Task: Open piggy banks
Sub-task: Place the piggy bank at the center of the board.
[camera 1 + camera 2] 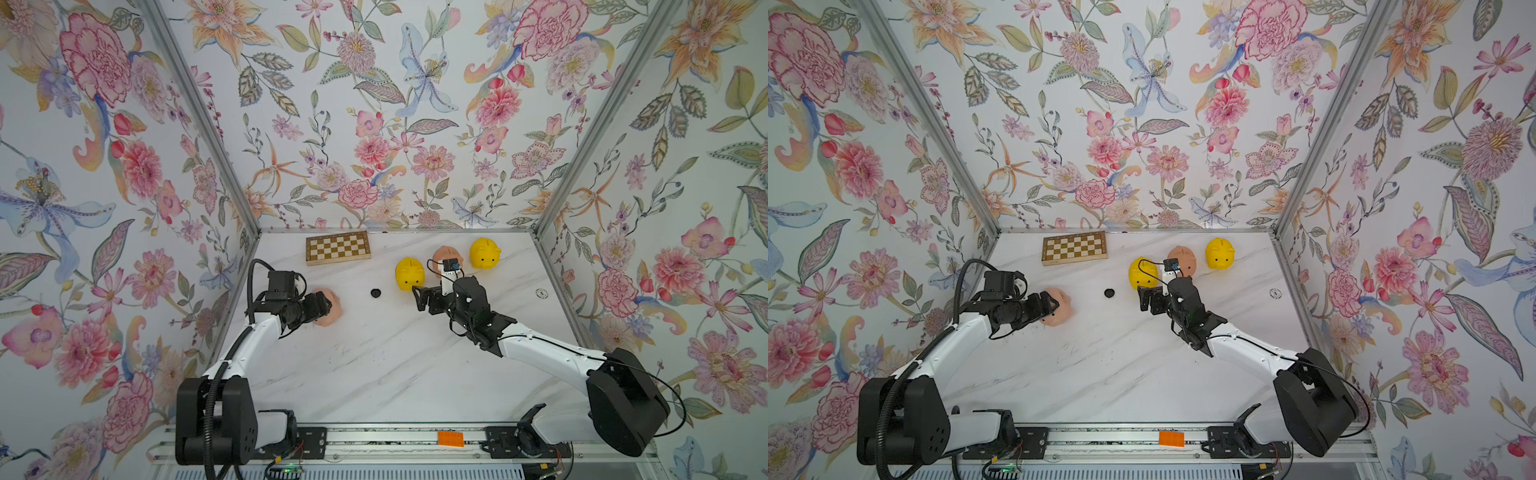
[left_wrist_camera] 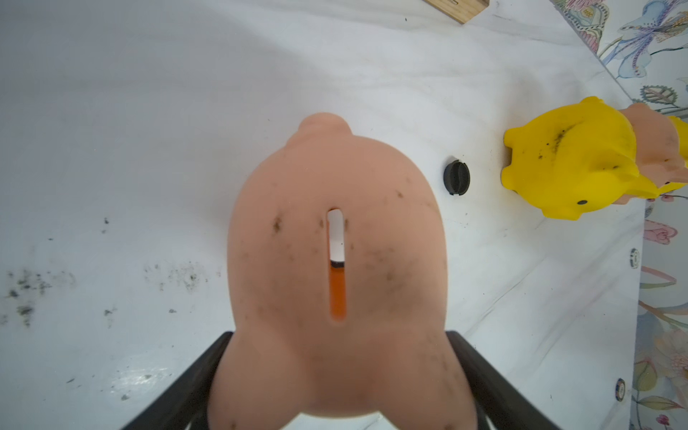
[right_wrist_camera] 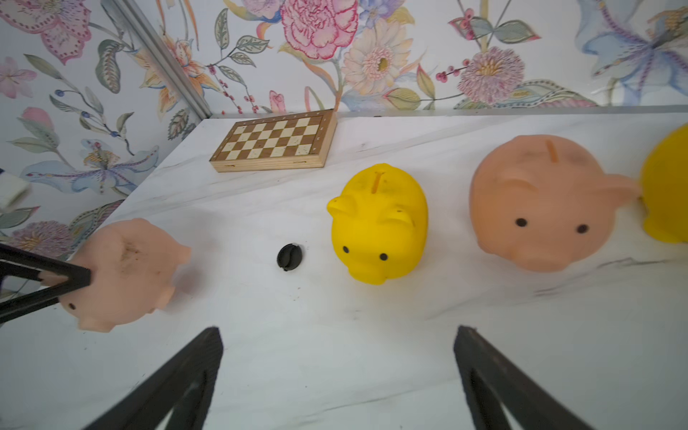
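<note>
— Between the jaws of the left gripper (image 2: pixel 339 334), what is seated?

— A small, rounded, peach-pink plastic piggy bank (image 2: pixel 298 242). The jaws are partly closed, and one black finger (image 2: pixel 193 379) presses against each flank. The coin slot (image 2: pixel 337 260) faces the left wrist camera. White shows through the half of the slot farther from the gripper, and orange through the nearer half.

— Does that piggy bank rest on the surface?

— No, it is held above the tabletop.

— What is the condition of the right gripper (image 3: pixel 338 330)?

— Its jaws are spread wide with nothing between them. It hangs above the white marble-patterned tabletop (image 3: pixel 335 379).

— What stands ahead of it?

— A bright yellow plastic piggy bank (image 3: pixel 379 223) stands upright with its snout toward the gripper, near the fingertips but not touching them. Off to that gripper's right stands a second peach-pink piggy bank (image 3: pixel 540 208), also upright. A second yellow piggy bank (image 1: pixel 484 252) stands just beside it, farther right.

— Where is the loose part?

— A small black round plug (image 3: pixel 289 257) lies on the tabletop between the two grippers. It is apart from both the gripped piggy bank and the near yellow one.

— What else is there?

— A brown-and-cream checkered wooden chessboard (image 3: pixel 275 143) lies flat at the far edge of the tabletop, well ahead of the left gripper.
</note>
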You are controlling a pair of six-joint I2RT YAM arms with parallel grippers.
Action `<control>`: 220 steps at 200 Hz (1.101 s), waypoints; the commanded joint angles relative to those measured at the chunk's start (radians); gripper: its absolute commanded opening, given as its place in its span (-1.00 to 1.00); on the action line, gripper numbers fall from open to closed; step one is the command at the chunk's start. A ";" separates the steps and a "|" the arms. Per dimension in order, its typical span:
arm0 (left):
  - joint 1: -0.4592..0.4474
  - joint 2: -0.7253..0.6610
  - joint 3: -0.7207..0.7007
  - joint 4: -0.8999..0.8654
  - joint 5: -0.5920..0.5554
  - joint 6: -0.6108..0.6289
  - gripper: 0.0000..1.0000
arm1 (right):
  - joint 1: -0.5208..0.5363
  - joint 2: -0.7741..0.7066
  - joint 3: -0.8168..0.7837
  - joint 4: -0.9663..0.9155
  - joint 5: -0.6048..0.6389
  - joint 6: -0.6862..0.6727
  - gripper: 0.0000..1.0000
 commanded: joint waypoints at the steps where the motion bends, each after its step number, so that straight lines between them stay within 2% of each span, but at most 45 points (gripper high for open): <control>1: -0.039 0.054 0.108 -0.150 -0.130 0.085 0.22 | -0.021 -0.038 -0.029 -0.023 0.045 -0.050 0.97; 26: -0.072 0.144 0.236 -0.224 -0.206 0.128 0.22 | -0.028 -0.082 -0.082 0.005 0.036 -0.064 0.97; 64: -0.140 0.292 0.414 -0.259 -0.278 0.166 0.22 | -0.032 -0.150 -0.072 -0.120 0.028 -0.044 0.97; 124: -0.228 0.532 0.678 -0.279 -0.286 0.237 0.20 | -0.039 -0.332 -0.183 -0.182 0.037 0.014 0.97; 152: -0.243 0.595 0.738 -0.278 -0.256 0.272 0.20 | -0.070 -0.404 -0.245 -0.156 -0.032 0.086 0.97; 181: -0.253 0.654 0.791 -0.322 -0.265 0.291 0.22 | -0.091 -0.383 -0.215 -0.227 -0.053 0.108 0.97; 220: -0.254 0.678 0.810 -0.341 -0.268 0.289 0.47 | -0.091 -0.283 -0.150 -0.247 -0.085 0.119 0.97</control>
